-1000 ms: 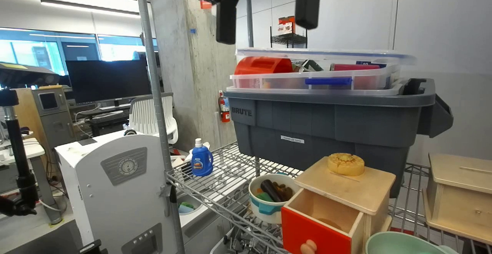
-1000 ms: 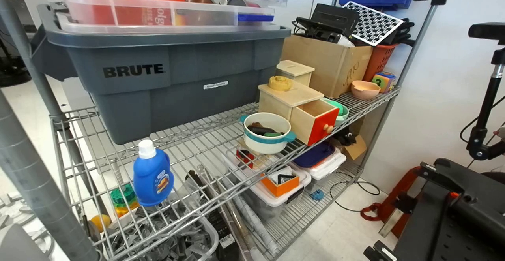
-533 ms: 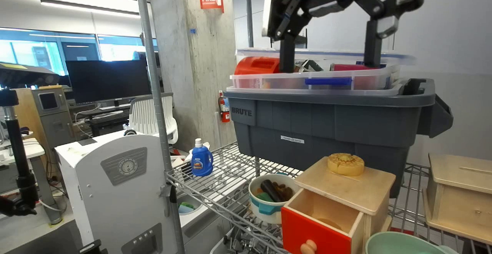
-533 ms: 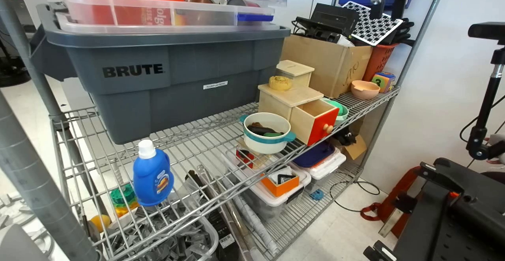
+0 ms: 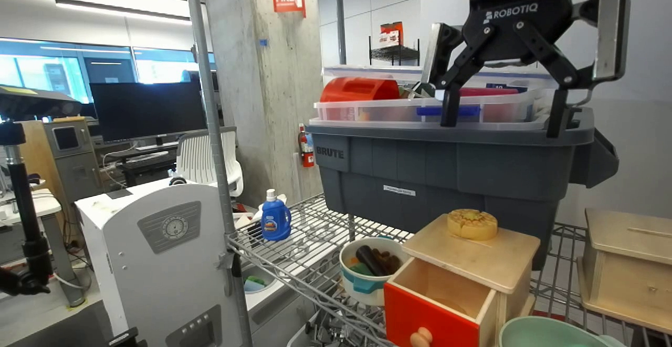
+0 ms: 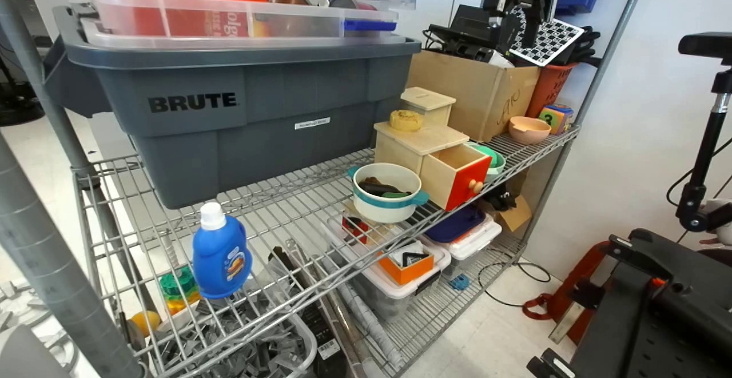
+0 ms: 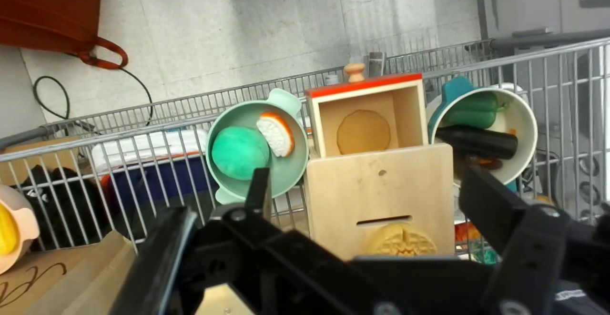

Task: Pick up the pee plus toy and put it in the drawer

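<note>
From where I stood, only the setting-up looked done: the red-orange drawer [image 5: 433, 315] with a round wooden knob [image 5: 421, 337] stood pulled out of its small light-wood box [image 5: 467, 256], and I judged that everything else was left. The soft, round mint-green plush ball [image 7: 240, 153] sat in the pale green, round bowl [image 7: 288, 169], a white-and-orange slice-shaped toy [image 7: 276, 134] right next to it. Above the box hung the black 2-fingered tool [image 5: 504, 116], its fingers [image 5: 450, 108] spread with nothing between them; grasp, carry and release made 3 steps not yet taken. From above, the way down to both ball and drawer looked open, but lower down things crowded. The bowl stood just beside the drawer, touching or not I couldn't tell, and its wall ringed the ball, so 1 finger would probably have to slip between them. A white pot with teal handles [image 6: 380, 212] flanked the box's opposite side, the big grey plastic tote [image 6: 269, 98] rose behind, and a yellow rounded toy [image 5: 472, 224] sat on the box, something to lift the load clear of. The front edge of the grey wire tabletop [image 6: 320, 282] ran near the knob, with the floor [image 7: 214, 24] showing below.
</note>
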`<action>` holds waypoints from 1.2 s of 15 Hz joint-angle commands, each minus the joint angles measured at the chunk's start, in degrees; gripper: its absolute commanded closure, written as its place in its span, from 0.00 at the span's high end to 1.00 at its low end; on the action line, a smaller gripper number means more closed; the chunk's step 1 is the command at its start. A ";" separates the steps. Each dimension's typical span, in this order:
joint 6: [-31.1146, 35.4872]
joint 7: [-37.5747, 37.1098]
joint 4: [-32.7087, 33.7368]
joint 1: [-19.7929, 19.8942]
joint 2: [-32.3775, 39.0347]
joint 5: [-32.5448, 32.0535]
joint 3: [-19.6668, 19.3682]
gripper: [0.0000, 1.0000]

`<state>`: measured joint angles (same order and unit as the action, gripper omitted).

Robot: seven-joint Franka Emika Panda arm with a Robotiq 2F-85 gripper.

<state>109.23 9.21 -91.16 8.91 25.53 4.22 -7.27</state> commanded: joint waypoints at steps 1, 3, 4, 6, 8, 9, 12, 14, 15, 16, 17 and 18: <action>-0.63 -1.72 6.81 0.57 4.62 -0.20 1.06 1.00; -0.24 -2.83 8.95 0.30 6.07 -0.34 1.30 1.00; -0.51 -3.09 10.35 0.15 6.83 -0.56 1.48 1.00; -0.90 -3.33 13.00 -0.09 8.51 -1.02 1.81 1.00; -1.88 -2.77 16.03 0.26 10.49 -0.25 2.52 1.00; -2.01 -2.82 17.39 0.34 11.51 -0.21 2.68 1.00; -2.93 -2.67 21.46 0.77 15.00 0.04 3.09 1.00; -3.22 -2.33 23.58 0.88 17.14 -0.24 3.17 1.00; -3.55 -2.23 24.59 0.94 18.18 -0.24 3.28 1.00; -4.03 -2.22 25.61 0.98 19.03 -0.24 3.35 1.00; -4.52 -2.32 26.64 0.98 19.93 -0.35 3.33 1.00; -5.35 -2.31 27.78 1.02 20.80 -0.31 3.40 1.00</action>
<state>107.75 6.83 -69.29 8.84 42.96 3.98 -5.12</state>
